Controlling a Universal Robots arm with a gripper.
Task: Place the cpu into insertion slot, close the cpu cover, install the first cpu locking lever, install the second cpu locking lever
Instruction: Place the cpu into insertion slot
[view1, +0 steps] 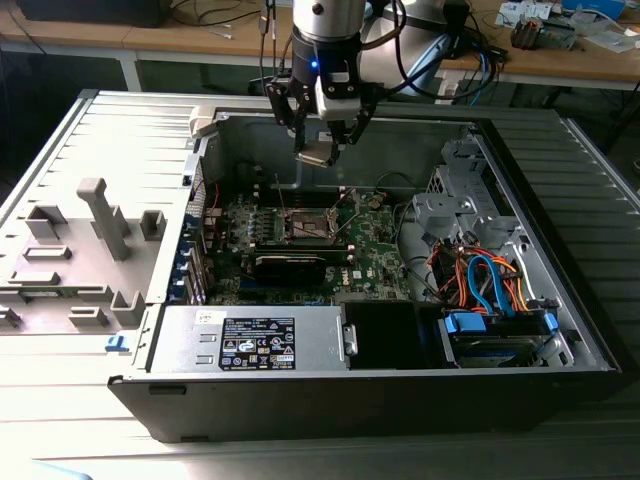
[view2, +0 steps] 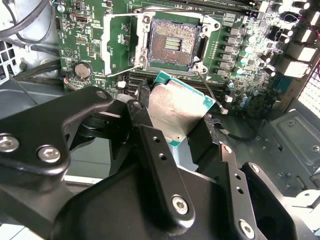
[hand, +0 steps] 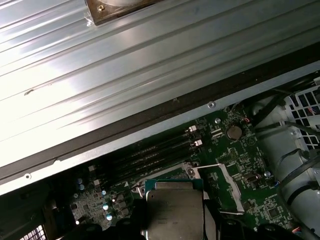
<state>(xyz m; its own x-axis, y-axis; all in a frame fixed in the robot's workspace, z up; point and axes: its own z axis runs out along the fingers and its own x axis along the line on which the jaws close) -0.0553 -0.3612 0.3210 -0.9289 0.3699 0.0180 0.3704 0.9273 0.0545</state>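
- The small flat square cpu with a pale grey-silver metal top (view2: 176, 111) hangs level in the air, directly over the empty square insertion slot (view2: 172, 44), likely so that it can go straight down.
- The black two-fingered gripper (view2: 175, 125) is closed on the cpu's opposite edges, leaving its face and corners free.
- The thin silvery cpu cover (view2: 104, 50) lies swung open beside the slot, keeping the slot clear.
- The green motherboard (view2: 80, 40) lies flat in the open grey computer case (view1: 560, 330).
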